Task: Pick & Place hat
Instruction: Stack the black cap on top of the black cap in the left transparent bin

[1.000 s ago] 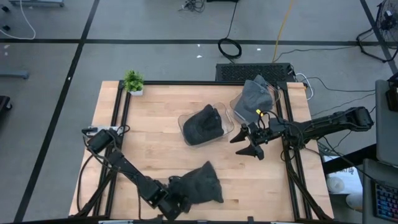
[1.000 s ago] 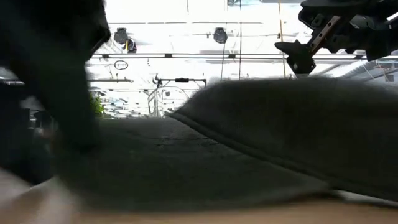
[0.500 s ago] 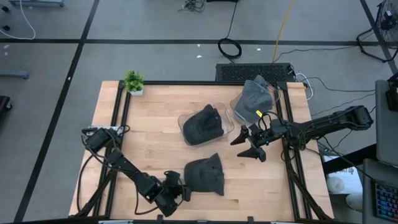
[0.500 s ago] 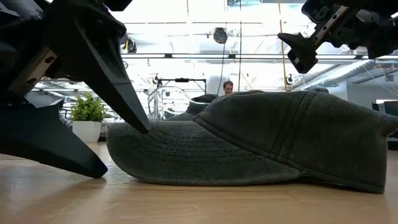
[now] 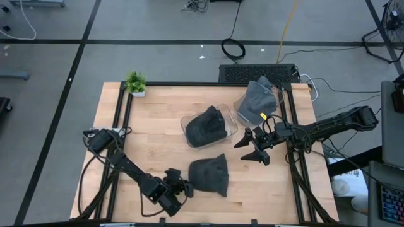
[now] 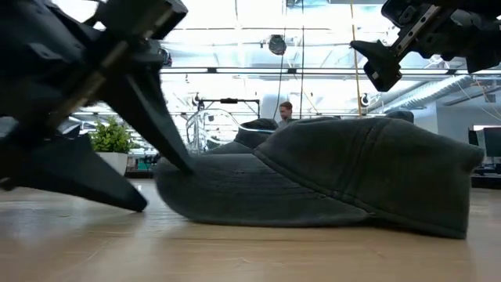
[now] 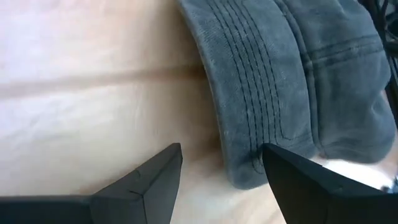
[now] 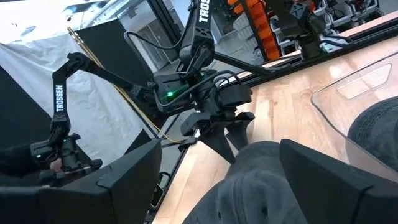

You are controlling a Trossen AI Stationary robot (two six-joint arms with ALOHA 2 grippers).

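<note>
A dark grey hat (image 5: 209, 175) lies flat on the wooden table toward its near edge, resting on its brim and the crown's lower rim (image 6: 337, 176). My left gripper (image 5: 184, 188) stands open just left of the hat, slanting down. Its fingers straddle the brim's edge (image 7: 239, 177), one low by the table and one higher at the brim's top (image 6: 184, 166). My right gripper (image 5: 250, 148) hangs open above the table, to the right of the hat and beyond it, with nothing in it. My left gripper has its higher fingertip (image 6: 182, 163) right at the brim's left edge (image 7: 249, 168), coming in slanting from the table's left. I cannot tell whether it touches the brim. The hat lies on the table.
Two clear containers stand at the far middle (image 5: 231, 120) and far right (image 5: 240, 110), each holding a hat. A small potted plant (image 5: 135, 82) sits at the far left corner. A person (image 6: 287, 111) shows in the room beyond. Bare wood lies left of the hat.
The hat has slid away from the table's near edge and drawn into a more compact shape, lying flat. My left gripper has turned and moved sideways, and now stands at the brim's left edge instead of overlapping the hat.
</note>
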